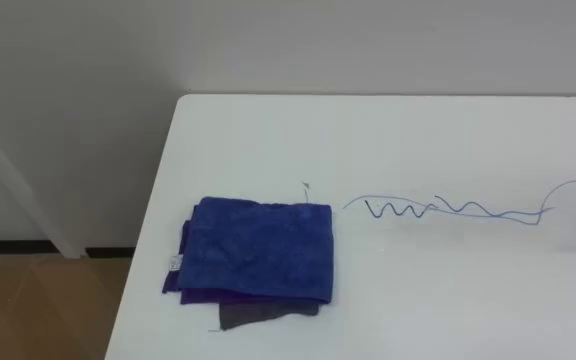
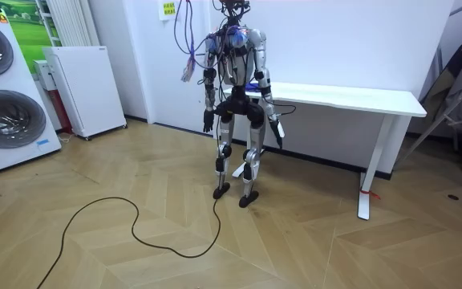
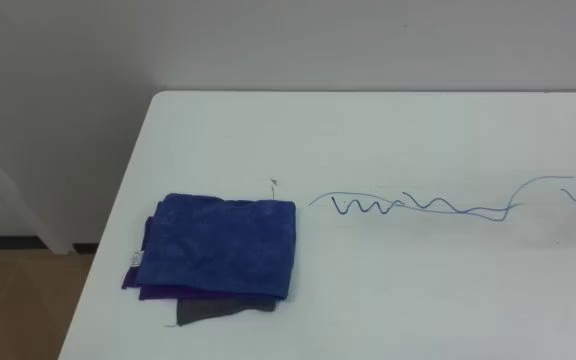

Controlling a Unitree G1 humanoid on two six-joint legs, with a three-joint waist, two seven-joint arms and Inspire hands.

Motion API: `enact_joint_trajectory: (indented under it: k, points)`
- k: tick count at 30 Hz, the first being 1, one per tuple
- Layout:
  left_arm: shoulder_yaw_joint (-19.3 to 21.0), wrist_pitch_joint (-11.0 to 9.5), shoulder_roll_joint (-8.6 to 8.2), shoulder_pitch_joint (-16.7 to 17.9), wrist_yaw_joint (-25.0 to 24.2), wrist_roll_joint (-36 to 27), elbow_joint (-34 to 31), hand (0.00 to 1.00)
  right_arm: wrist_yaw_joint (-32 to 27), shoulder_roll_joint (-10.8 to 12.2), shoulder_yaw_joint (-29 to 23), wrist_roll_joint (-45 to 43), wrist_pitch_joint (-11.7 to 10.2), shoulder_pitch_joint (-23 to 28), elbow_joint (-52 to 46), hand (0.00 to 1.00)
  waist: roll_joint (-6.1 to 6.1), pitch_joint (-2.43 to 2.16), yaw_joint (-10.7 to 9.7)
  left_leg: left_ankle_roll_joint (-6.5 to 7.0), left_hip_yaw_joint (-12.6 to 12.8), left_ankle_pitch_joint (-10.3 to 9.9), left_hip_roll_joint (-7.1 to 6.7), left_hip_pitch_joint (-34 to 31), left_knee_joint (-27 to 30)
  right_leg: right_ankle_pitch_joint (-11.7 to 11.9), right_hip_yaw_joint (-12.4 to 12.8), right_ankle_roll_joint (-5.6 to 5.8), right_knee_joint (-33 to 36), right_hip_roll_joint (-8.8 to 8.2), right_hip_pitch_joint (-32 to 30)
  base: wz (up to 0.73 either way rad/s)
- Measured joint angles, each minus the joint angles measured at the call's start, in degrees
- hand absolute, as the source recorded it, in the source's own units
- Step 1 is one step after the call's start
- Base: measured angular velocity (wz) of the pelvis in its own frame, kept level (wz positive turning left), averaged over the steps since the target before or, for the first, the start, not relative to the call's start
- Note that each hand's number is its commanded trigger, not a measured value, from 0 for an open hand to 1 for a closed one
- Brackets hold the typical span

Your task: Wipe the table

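Left hand (image 2: pixel 208 122): hangs low by the hip, on the room view's left. Fully open.
Right hand (image 2: pixel 280 132): hangs low on the other side, just in front of the table's edge and below its top. Fully open too.
Standing spot: at the end of the white table (image 1: pixel 448 300), on the wood floor (image 2: pixel 135 249), facing the wall.
Blue cloth (image 1: pixel 261 245): folded flat on the table top, higher than both hands and touched by neither. Near the table's left edge, more on the left hand's side.
Purple cloth (image 1: pixel 208 296): under the blue one, peeking out at the left and front.
Gray cloth (image 1: pixel 253 316): at the very bottom, sticking out at the front.
Blue pen scribble (image 1: pixel 438 209): wavy lines on the table, starting just beside the blue cloth and running off toward the right hand's side.
Wall (image 1: pixel 268 50): plain and white, past the table's far edge.
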Motion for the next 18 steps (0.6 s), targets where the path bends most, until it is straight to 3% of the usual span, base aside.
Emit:
enact_joint_trajectory:
  k: [12,18]
  points:
    - [-0.1,0.5,0.08,-0.1,0.0,0.3,-0.1,0.0,0.0,0.0,0.1,0.8,-0.1,-0.3,0.1,0.0,0.0,0.04,0.0,0.0,0.1,0.0,-0.02,0.2,0.0,0.0,-0.3,0.0,0.1,-0.03,0.2,0.0]
    - [0.0,0.5,0.08,-0.1,0.0,-0.2,0.8,0.0,-0.4,0.0,-0.2,10.2,-0.1,-0.3,1.6,0.0,-0.06,0.06,-0.1,0.0,0.2,0.0,-0.03,0.2,0.0,0.0,0.1,0.0,-0.1,-0.07,0.2,0.0]
